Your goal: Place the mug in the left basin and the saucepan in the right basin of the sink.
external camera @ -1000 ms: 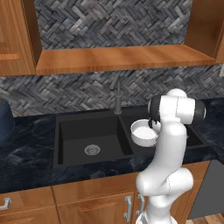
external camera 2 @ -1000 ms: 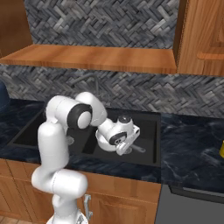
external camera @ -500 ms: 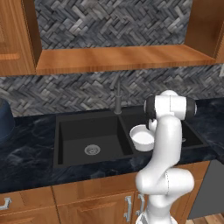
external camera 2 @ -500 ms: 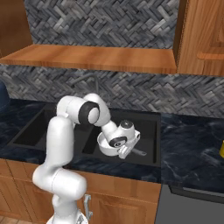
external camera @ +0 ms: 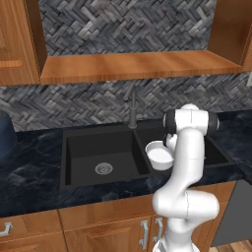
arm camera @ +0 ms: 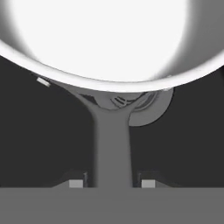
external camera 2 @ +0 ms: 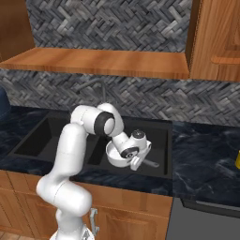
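- The saucepan (external camera: 160,155) sits in the right basin (external camera: 216,156) of the sink (external camera: 74,162), pale inside up.
- The tool (arm camera: 113,183) is open around the pan's long handle (arm camera: 111,148) — fingers on either side.
- The left basin (external camera: 101,153) shows its steel drain (external camera: 103,169).
- The dark counter (external camera 2: 206,154) surrounds the sink.

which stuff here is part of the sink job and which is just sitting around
Part of the job:
saucepan, its handle loose in the open gripper
right basin, with the pan in it
left basin, bare
sink

Just sitting around:
faucet
dark blue thing at the left counter edge
wooden shelf
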